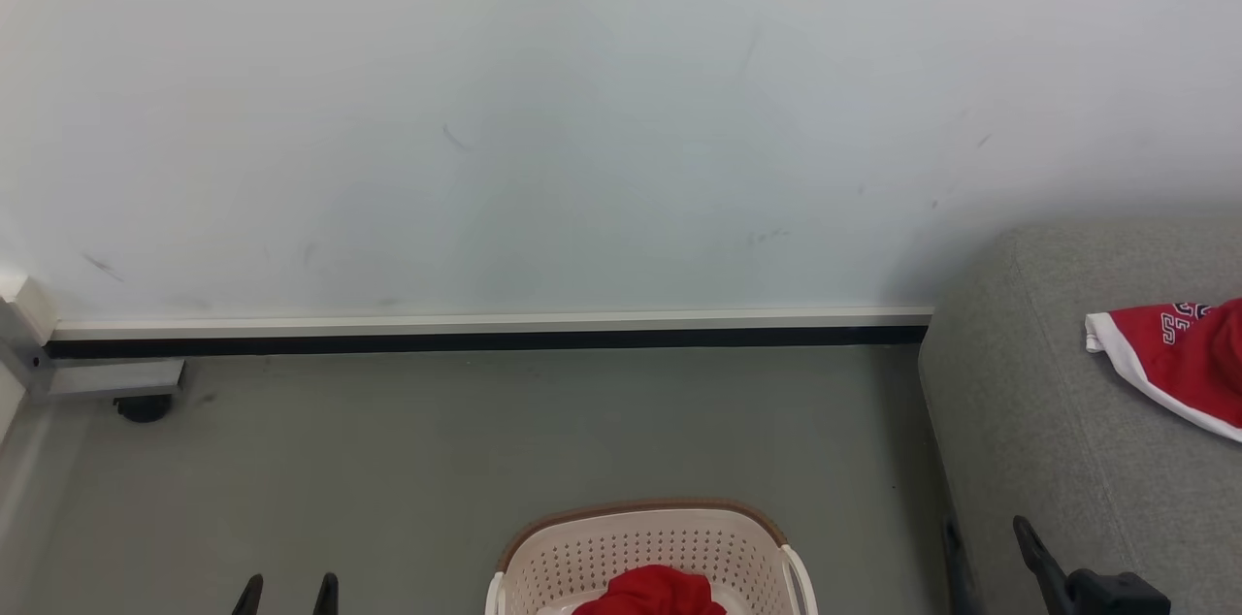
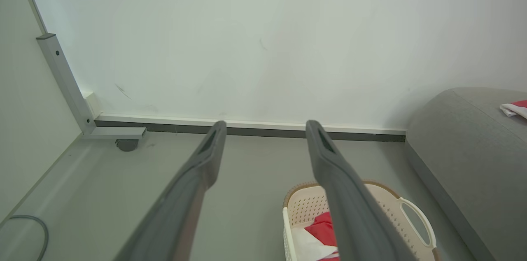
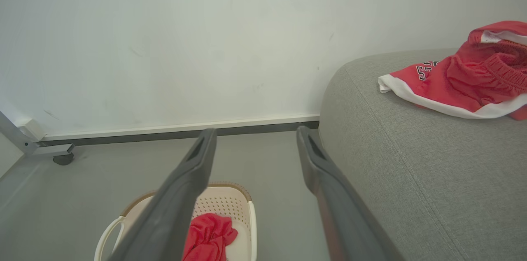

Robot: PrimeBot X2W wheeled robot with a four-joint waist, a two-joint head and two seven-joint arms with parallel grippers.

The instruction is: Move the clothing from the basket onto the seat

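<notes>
The cream basket [image 1: 602, 552] with a brown rim stands on the grey floor at the bottom centre of the head view, holding crumpled red clothing [image 1: 652, 593]. The basket [image 2: 304, 207] and its red and white clothing [image 2: 323, 228] also show past my left fingers. A red garment with white trim and dark lettering [image 1: 1179, 358] lies on the grey seat [image 1: 1048, 440] at the right. In the right wrist view, that garment [image 3: 461, 80] rests on the seat [image 3: 411, 162], and the basket [image 3: 230, 207] holds red clothing [image 3: 208, 236]. My left gripper [image 1: 287, 586] and right gripper [image 1: 988, 542] are open and empty.
A pale wall with a dark baseboard [image 1: 485, 339] runs behind the basket. A metal frame leg with a caster [image 1: 143, 406] stands at the left. A grey cable [image 2: 29, 228] lies on the floor at the far left.
</notes>
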